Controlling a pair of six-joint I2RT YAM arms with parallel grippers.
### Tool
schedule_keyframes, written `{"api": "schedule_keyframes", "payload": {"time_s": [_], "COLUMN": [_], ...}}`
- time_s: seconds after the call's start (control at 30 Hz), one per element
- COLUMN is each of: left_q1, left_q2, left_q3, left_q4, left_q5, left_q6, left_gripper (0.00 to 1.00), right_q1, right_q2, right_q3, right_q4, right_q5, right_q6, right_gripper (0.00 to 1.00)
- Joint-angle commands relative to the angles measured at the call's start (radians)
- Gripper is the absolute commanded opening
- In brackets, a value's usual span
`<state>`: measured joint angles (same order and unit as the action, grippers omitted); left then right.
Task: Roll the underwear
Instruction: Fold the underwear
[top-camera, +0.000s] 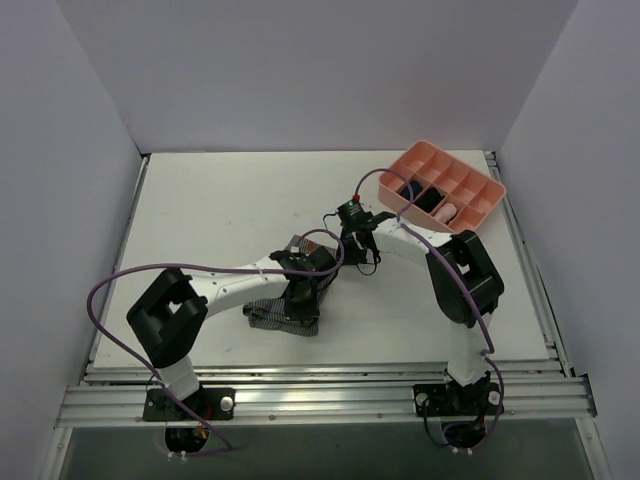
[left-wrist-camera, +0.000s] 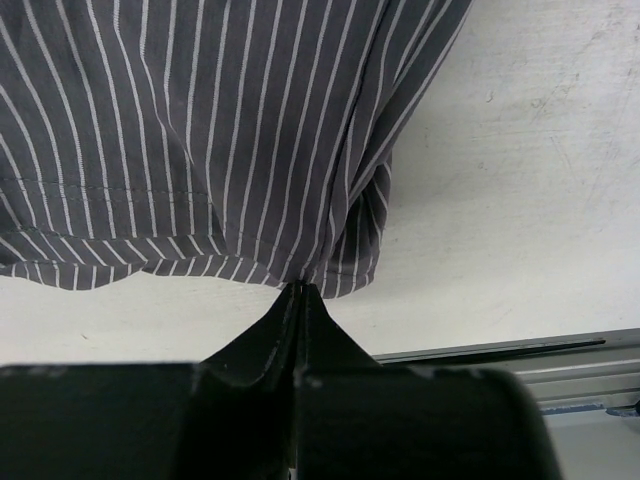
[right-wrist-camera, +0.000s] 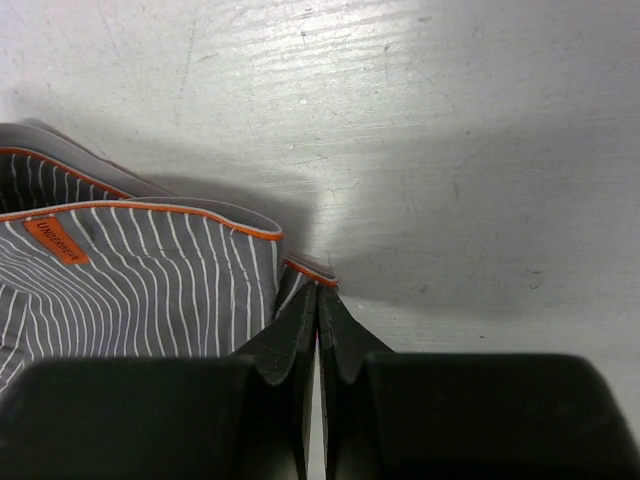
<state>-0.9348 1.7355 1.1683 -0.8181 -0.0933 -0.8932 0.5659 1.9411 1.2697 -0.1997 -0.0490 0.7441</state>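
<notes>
**A:** While you're on the rig, how far along is the roll?

**B:** Not started, I'd say. The underwear (top-camera: 285, 312) lies rumpled, well apart from the pink tray (top-camera: 450, 185), off its near-left side. My left gripper (left-wrist-camera: 300, 290) is clamped on the hem. My right gripper (right-wrist-camera: 317, 290) is pinched on the orange-trimmed waistband corner, the end nearer the tray. All the rolling is left.

Underwear (left-wrist-camera: 200, 140): dark grey cloth with fine white stripes. Waistband (right-wrist-camera: 235, 213): plain grey, edged in orange. Tag (right-wrist-camera: 57, 241): orange with pale lettering. My left gripper (left-wrist-camera: 298, 290) and right gripper (right-wrist-camera: 317, 290) are black. Table (top-camera: 220, 210): scuffed white. Divided tray (top-camera: 487, 205): salmon pink.
</notes>
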Motion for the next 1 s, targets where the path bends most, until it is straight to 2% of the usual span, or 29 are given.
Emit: {"api": "schedule_keyframes", "payload": {"time_s": [0.0,0.5,0.53,0.57,0.6,0.9,0.97], "left_q1": [0.002,0.004,0.007,0.008,0.01,0.01,0.01], "left_q2": [-0.057,-0.182,-0.163,-0.15,-0.137,-0.031,-0.025], "left_q3": [-0.002,-0.064,-0.052,-0.042,-0.033,0.024,0.024], "left_q4": [0.004,0.019,0.014,0.013,0.01,0.034,0.043], "left_q5": [-0.011,-0.005,-0.012,-0.017,-0.02,-0.028,-0.032], "left_q6": [0.01,-0.006,-0.004,0.0,0.005,0.04,0.04], "left_gripper": [0.02,0.03,0.06,0.19,0.23,0.41,0.42], "right_q1": [-0.012,-0.018,-0.02,-0.018,-0.018,-0.02,-0.02], "right_q2": [0.019,0.032,0.03,0.027,0.027,0.025,0.027], "right_q3": [0.0,0.003,0.003,0.003,0.003,0.0,0.003], "right_q4": [-0.012,-0.017,-0.012,-0.012,-0.014,-0.012,-0.012], "right_q5": [0.041,0.046,0.046,0.046,0.046,0.044,0.044], "right_q6": [-0.003,-0.011,-0.009,-0.008,-0.008,-0.009,-0.009], "right_gripper": [0.0,0.0,0.0,0.0,0.0,0.0,0.0]}}
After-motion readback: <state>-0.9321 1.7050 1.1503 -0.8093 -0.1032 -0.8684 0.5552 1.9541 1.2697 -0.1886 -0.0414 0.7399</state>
